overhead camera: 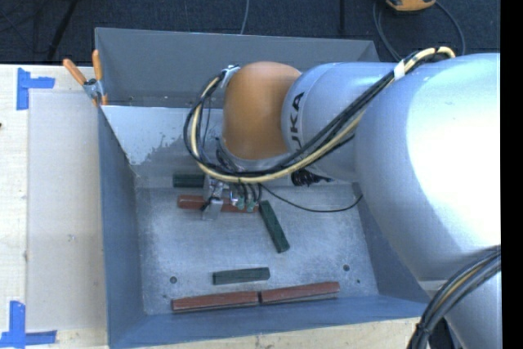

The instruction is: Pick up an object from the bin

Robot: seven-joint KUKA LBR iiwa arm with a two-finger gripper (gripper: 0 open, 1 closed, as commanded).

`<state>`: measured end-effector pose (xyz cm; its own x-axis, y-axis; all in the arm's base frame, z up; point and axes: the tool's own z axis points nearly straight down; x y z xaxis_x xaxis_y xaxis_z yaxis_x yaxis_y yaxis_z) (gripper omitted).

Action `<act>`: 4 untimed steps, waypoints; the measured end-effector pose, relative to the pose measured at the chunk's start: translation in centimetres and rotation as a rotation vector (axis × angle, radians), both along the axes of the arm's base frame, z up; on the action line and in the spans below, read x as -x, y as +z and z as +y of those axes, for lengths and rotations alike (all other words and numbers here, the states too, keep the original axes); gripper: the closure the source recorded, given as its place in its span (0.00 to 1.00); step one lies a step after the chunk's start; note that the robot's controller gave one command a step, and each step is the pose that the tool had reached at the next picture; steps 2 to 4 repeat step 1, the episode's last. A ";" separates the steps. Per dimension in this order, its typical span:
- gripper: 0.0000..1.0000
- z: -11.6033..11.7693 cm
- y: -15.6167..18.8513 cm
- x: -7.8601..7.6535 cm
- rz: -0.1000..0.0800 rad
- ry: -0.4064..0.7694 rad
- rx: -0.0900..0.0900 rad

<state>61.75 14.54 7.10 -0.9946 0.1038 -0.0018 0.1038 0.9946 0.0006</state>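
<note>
Over at the left of the bin (122, 257), toward the far wall, a small dark green block (186, 181) lies flat. Just on its near side is a short red-brown bar (191, 203), and that one looks like the candidate. The jaws sit low at about that bar's middle, touching it or just beside it, hard to call. Whether they are released or clenched cannot be told either, since the orange wrist cover (255, 110) and its cables crowd the spot. Nothing shows between them.

Just to the right, a slanted green stick (274, 226) lies near the jaws but apart from them. Toward the near wall rests a level green stick (241, 276), and along that wall a left red-brown strip (214, 302) meets a right red-brown strip (300, 292) end to end.

The verdict, then: the approach looks done, every piece lies flat on the bin floor, and both the grasp and the lift are left to do.
</note>
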 end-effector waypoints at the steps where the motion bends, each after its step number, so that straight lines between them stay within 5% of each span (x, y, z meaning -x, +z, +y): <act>1: 1.00 0.0 6.2 1.5 0.008 -0.038 0.001; 4: 1.00 0.0 6.2 1.5 0.008 -0.038 0.001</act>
